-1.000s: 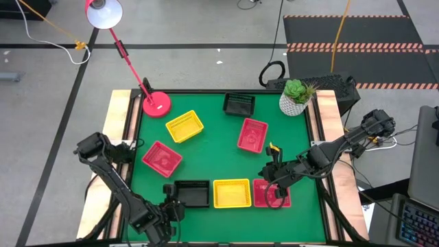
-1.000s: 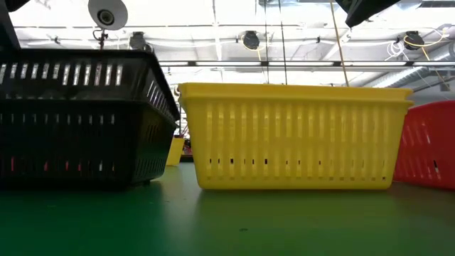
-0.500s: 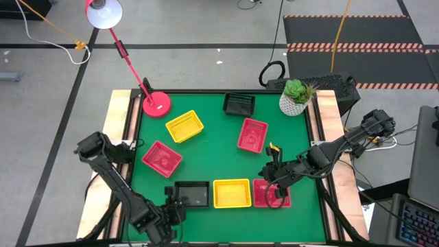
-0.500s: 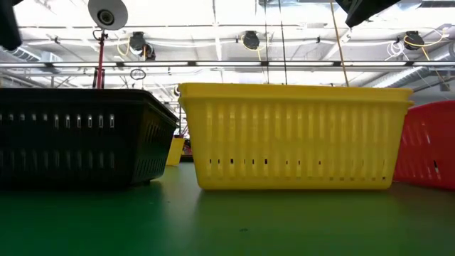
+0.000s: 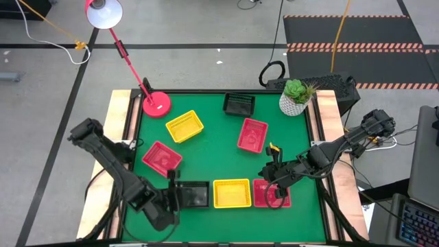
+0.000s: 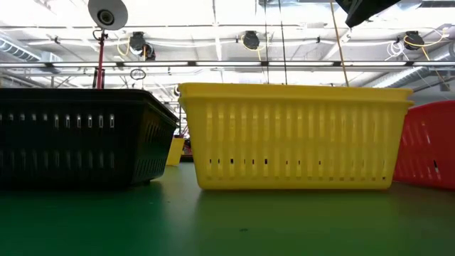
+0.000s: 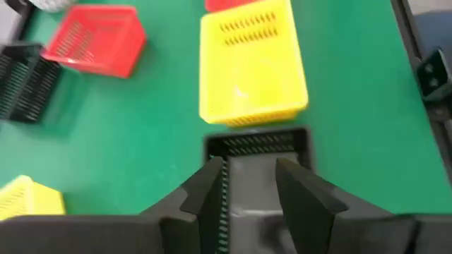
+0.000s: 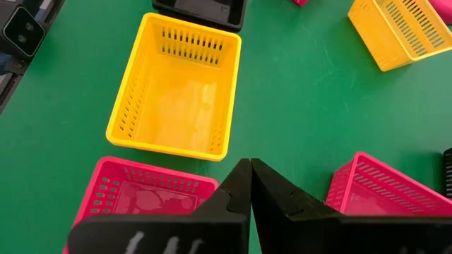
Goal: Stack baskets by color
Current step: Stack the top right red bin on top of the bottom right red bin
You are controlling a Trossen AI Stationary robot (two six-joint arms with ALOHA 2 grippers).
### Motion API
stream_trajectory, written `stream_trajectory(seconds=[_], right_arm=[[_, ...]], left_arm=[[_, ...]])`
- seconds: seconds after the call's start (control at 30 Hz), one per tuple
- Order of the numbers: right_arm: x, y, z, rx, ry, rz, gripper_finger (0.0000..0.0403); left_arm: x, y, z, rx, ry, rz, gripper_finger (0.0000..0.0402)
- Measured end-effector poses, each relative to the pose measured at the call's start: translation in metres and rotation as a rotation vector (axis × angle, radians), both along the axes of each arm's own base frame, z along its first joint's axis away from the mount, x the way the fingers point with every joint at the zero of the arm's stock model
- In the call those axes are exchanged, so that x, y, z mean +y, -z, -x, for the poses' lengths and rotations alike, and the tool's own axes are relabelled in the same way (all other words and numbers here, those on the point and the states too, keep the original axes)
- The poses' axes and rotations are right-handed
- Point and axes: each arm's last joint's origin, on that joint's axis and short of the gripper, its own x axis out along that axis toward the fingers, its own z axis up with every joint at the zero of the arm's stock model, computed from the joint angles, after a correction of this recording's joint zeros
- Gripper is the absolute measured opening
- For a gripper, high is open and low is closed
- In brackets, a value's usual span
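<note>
While the left gripper [image 7: 247, 187] is hanging part open high above the near wall of the black basket [image 5: 192, 194], we are gripping nothing.
We are seeing that basket sitting on the table [image 5: 212, 154] at its front edge, just beside a yellow basket [image 5: 231, 193]; the right gripper [image 8: 248, 185] is hovering shut and empty over a red-pink basket [image 5: 271, 193].

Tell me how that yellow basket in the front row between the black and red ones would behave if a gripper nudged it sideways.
The yellow basket looks like thin slotted plastic and is empty, so it is probably light and would slide on the green table rather than resist. Low and wide with a flat base, it seems unlikely to tip. The black basket sits close, so it would likely get bumped.
</note>
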Motion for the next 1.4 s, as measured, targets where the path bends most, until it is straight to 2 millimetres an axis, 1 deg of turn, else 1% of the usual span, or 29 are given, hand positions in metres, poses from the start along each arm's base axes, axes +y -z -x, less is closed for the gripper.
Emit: stream_trajectory(seconds=[0.07, 0.13, 0.23, 0.33, 0.47, 0.63, 0.73, 0.97, 1.17, 1.4], right_arm=[[0.0, 0.0, 0.0, 0.0, 0.001, 0.0, 0.0], [0.0, 0.0, 0.0, -0.001, -0.001, 0.003, 0.0], [-0.004, 0.0, -0.001, -0.003, -0.009, 0.057, 0.0], [-0.014, 0.001, -0.002, 0.018, -0.027, 0.146, 0.0], [-0.037, 0.0, -0.001, 0.09, -0.084, 0.216, 0.0], [-0.075, -0.004, -0.002, 0.127, -0.132, 0.225, 0.0005], [-0.095, -0.006, -0.002, 0.13, -0.17, 0.246, 0.0019], [-0.14, -0.007, 0.0, 0.141, -0.216, 0.277, 0.0068], [-0.169, -0.005, 0.008, 0.147, -0.22, 0.237, 0.0096], [-0.19, 0.003, 0.009, 0.162, -0.25, 0.198, 0.0109]], left_arm=[[0.008, -0.007, -0.001, -0.025, -0.012, -0.012, 0.0126], [0.013, -0.009, -0.004, -0.043, -0.038, -0.03, 0.012], [0.018, -0.008, -0.005, -0.032, -0.059, -0.057, 0.0115], [0.021, -0.004, -0.007, -0.03, -0.084, -0.054, 0.0113], [0.024, 0.005, -0.007, -0.017, -0.122, -0.046, 0.0113], [0.024, 0.009, -0.005, -0.015, -0.143, -0.031, 0.0113], [0.024, 0.008, -0.005, -0.018, -0.146, -0.026, 0.0113], [0.021, 0.008, -0.003, -0.021, -0.143, -0.018, 0.0113], [0.021, 0.008, -0.003, -0.023, -0.147, -0.012, 0.0113], [0.021, 0.008, -0.003, -0.024, -0.148, -0.011, 0.0113]])
